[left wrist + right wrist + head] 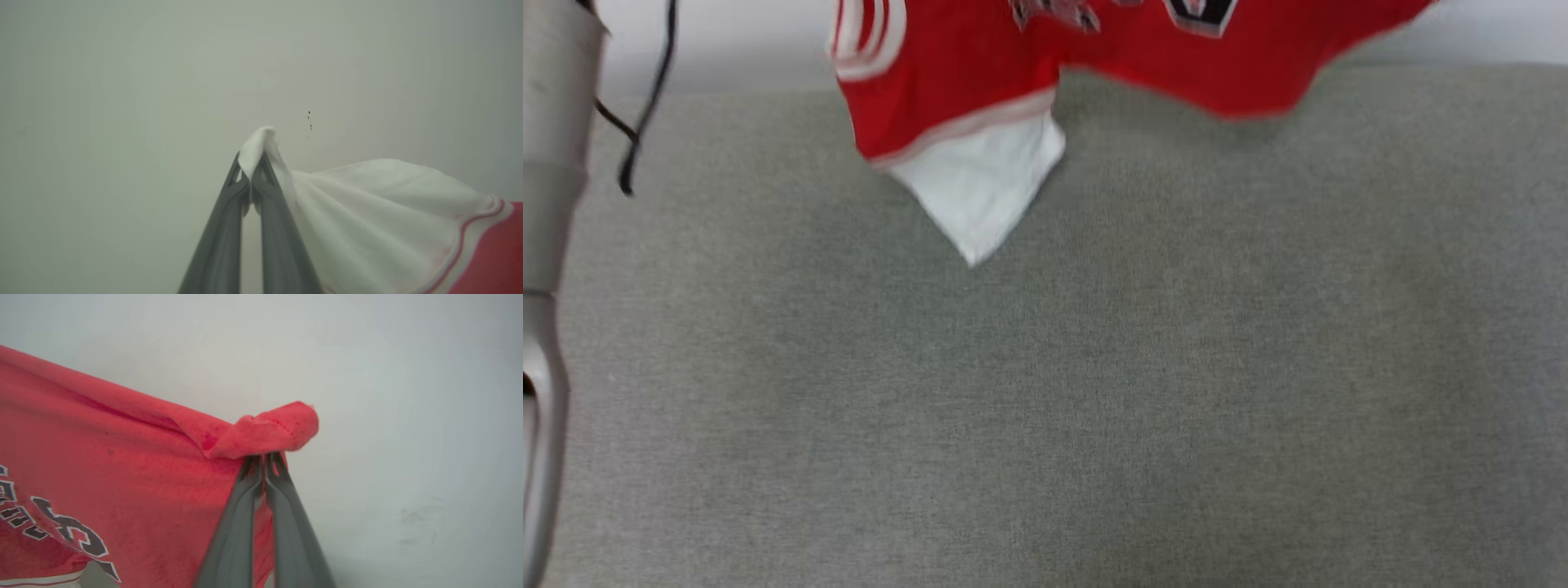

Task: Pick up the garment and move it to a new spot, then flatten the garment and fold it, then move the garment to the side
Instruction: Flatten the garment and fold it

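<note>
Left wrist view: the left gripper [250, 165] is seen clenched on the garment [367, 212], a bunched tip of white sleeve fabric pinched between its two dark fingers. On the right wrist camera the right gripper [263, 461] is closed tight on a rolled red edge. From the head, the shirt is seen held up in the air over the far part of the grey cloth surface [1045, 408], a white sleeve [980, 188] hanging down
</note>
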Controlling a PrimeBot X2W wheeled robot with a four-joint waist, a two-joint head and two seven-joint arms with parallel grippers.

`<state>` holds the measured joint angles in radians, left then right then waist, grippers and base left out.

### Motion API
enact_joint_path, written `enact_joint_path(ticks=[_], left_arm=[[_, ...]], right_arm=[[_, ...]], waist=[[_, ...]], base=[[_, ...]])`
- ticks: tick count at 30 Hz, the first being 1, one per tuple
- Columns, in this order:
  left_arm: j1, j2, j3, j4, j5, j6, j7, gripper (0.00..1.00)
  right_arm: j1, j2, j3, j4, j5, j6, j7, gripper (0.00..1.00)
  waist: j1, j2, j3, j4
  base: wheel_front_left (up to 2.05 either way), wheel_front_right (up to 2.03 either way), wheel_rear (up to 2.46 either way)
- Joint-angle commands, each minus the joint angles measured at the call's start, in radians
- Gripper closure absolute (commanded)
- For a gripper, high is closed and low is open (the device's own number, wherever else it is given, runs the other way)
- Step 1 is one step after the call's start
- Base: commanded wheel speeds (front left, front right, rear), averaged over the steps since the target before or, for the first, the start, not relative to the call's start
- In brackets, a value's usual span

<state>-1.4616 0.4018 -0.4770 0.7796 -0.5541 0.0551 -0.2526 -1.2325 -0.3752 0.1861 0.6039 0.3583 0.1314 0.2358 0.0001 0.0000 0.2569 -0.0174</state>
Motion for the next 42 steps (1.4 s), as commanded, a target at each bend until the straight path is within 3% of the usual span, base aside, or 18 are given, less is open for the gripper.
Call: enact_joint_path(ticks=[1, 12, 23, 34, 42], left_arm=[[-0.02, 0.007, 0.006, 0.005, 0.006, 0.0, -0.007, 1.0], [-0.186, -0.014, 0.039, 0.057, 0.036, -0.007, -0.014, 1.0], [-0.13, -0.061, 0.074, 0.099, 0.054, -0.02, -0.013, 1.0], [0.079, -0.113, 0.131, 0.139, 0.033, -0.072, -0.014, 1.0], [0.435, -0.127, 0.194, 0.058, 0.043, -0.096, -0.013, 1.0]], right_arm=[[-0.024, 0.0, 0.0, 0.009, -0.007, -0.001, -0.012, 1.0], [-0.263, 0.031, 0.062, 0.158, 0.007, -0.001, -0.175, 1.0], [-0.336, 0.082, 0.187, 0.325, 0.065, -0.001, -0.28, 1.0], [-0.197, 0.076, 0.326, 0.421, 0.178, -0.001, -0.279, 1.0], [0.091, 0.016, 0.428, 0.355, 0.296, -0.001, -0.304, 1.0]], waist=[[-0.0001, 0.0, 0.059, -0.01], [-0.0001, 0.0, 0.243, -0.009], [-0.0001, 0.0, 0.346, 0.0], [-0.0001, 0.0, 0.232, 0.032], [-0.0001, 0.0, 0.052, 0.054]], base=[[0.0, 0.0, 0.0], [0.0, 0.0, 0.0], [0.0, 0.0, 0.0], [0.0, 0.0, 0.0], [0.0, 0.0, 0.0]])
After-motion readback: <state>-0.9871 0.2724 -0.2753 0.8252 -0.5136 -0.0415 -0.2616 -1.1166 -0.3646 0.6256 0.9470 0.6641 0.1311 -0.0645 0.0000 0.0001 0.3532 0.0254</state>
